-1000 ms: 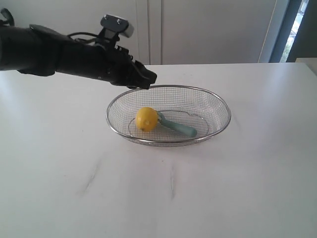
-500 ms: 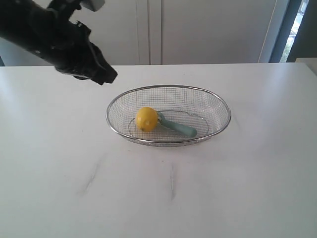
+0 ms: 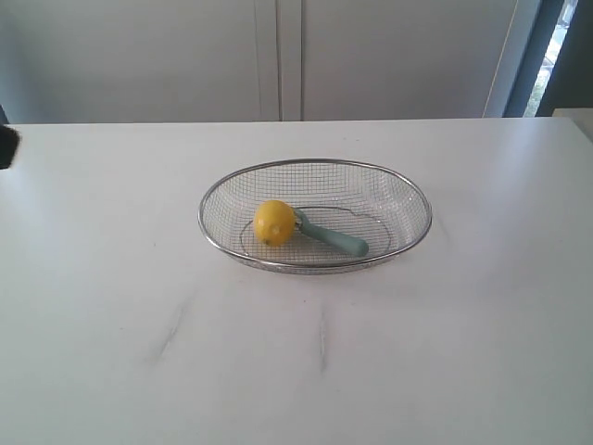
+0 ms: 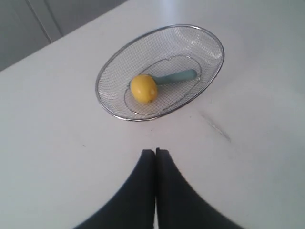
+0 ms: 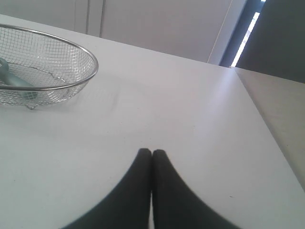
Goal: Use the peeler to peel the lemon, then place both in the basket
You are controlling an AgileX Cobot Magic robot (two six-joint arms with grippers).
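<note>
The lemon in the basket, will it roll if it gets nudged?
Likely yes: the lemon is rounded, so it should roll easily. The peeler lying against it and the sloping mesh of the basket would probably stop it quickly. Its smooth skin may be a little slippery.

White table (image 3: pixel 482 362) bearing faint grey streaks (image 3: pixel 171 331). Behind the table, pale cabinet doors (image 3: pixel 278 56) and a window strip (image 3: pixel 559 42).

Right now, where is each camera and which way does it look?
Exterior: off the arms, facing the table and the basket holding lemon and peeler; only a dark scrap at left.
Left wrist: on the left arm, looking down past shut left fingers at the basket.
Right wrist: on the right arm, past shut right fingers toward the basket's side.
Shared: all show the basket.
</note>
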